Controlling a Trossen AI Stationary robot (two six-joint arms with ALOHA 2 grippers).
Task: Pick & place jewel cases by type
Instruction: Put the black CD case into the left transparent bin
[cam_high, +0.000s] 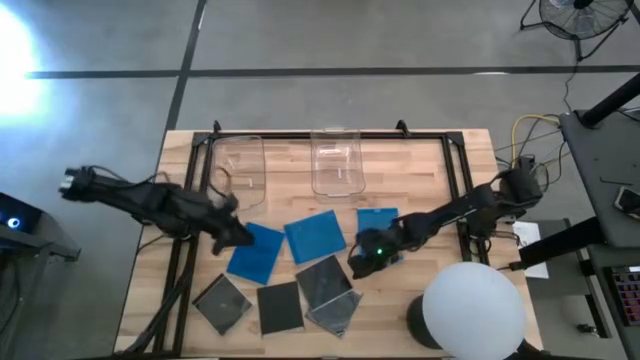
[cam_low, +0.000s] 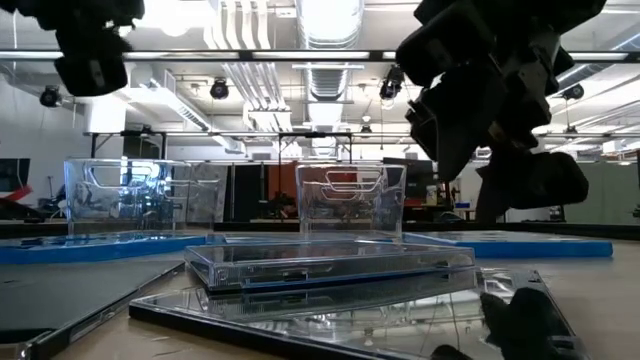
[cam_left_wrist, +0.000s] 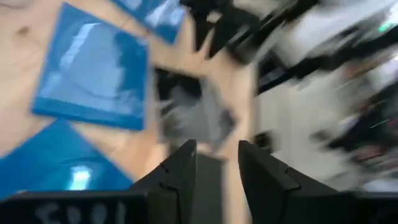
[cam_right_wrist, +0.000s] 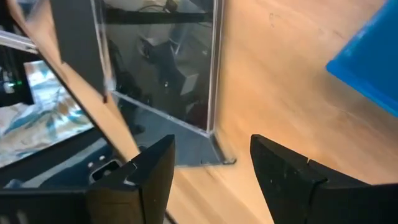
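Three blue jewel cases lie flat mid-table: one (cam_high: 255, 252) at the left, one (cam_high: 315, 237) in the middle, a smaller one (cam_high: 377, 222) at the right. Several dark cases lie nearer the front edge (cam_high: 222, 302) (cam_high: 279, 306) (cam_high: 327, 280), and one (cam_high: 335, 312) is partly under its neighbour. My left gripper (cam_high: 237, 233) is mostly shut beside the left blue case's far-left corner; its wrist view (cam_left_wrist: 217, 168) looks over blue cases toward a dark one (cam_left_wrist: 199, 115). My right gripper (cam_high: 362, 257) is open just right of the dark case (cam_right_wrist: 161, 74), with its fingers (cam_right_wrist: 211, 165) by that case's corner.
Two clear plastic bins (cam_high: 240, 170) (cam_high: 335, 160) stand at the table's far side inside a black frame (cam_high: 455, 170). A white round lamp (cam_high: 472, 310) sits at the near right corner. Bare wood shows right of the cases (cam_high: 430, 270).
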